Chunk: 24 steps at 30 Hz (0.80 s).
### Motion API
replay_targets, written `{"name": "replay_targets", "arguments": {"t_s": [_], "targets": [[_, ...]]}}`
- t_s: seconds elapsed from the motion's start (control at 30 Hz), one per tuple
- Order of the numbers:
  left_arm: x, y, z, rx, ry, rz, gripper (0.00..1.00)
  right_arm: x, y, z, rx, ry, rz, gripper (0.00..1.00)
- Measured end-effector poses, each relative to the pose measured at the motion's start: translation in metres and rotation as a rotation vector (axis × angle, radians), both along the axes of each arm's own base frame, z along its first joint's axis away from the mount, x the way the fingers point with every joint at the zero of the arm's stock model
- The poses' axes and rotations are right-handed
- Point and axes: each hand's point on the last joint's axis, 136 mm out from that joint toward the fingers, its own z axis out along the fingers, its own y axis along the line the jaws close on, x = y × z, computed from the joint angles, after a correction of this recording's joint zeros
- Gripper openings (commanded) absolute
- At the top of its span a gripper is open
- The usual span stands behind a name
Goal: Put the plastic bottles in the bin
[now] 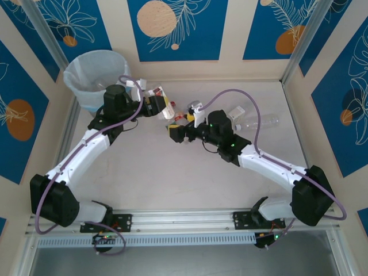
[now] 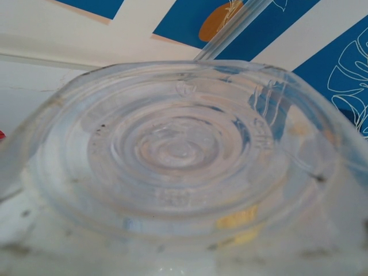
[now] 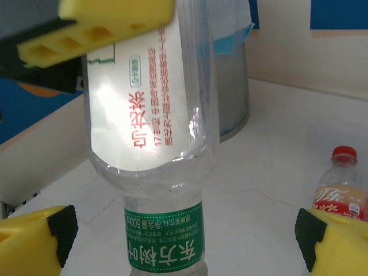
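Nearest, at the near edge of the pale surface: both arm bases, bolted side by side.

A little farther in, toward the middle: the right gripper, pointing left and away, released, yellow fingers spread wide. Seen from its wrist camera, between those fingers and touching neither: the green-labelled neck of a clear bottle, with white characters running along the label.

Just above and beyond that, held up over the surface: the same bottle's white-labelled body with red print, clenched in the left gripper, one yellow pad pressed on its upper side. From the left wrist camera, the ringed clear base of that bottle right up against the lens.

Off to the right in the right wrist view, standing apart on the surface: a red-capped bottle with a red-and-white label.

In the top view, right of the right arm's wrist, lying on its side: a clear bottle.

Farthest, in the far left corner, just beyond the left gripper: the round grey bin, upright, lined with a translucent bag, against blue-and-cream wall panels.
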Motion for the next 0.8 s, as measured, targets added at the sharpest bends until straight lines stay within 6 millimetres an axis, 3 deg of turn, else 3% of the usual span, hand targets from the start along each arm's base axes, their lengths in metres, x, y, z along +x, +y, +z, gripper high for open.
{"name": "replay_targets", "arguments": {"t_s": [0.4, 0.6, 0.8], "targets": [[-0.001, 0.005, 0.003, 0.028, -0.017, 0.019, 0.63, -0.02, -0.017, 0.033, 0.038, -0.136, 0.01, 1.0], [0.001, 0.008, 0.008, 0.043, -0.012, 0.042, 0.63, -0.02, -0.018, 0.034, 0.033, -0.149, 0.012, 1.0], [0.005, 0.015, 0.026, 0.073, -0.038, 0.081, 0.62, -0.019, -0.019, 0.034, 0.036, -0.141, -0.004, 1.0]]}}
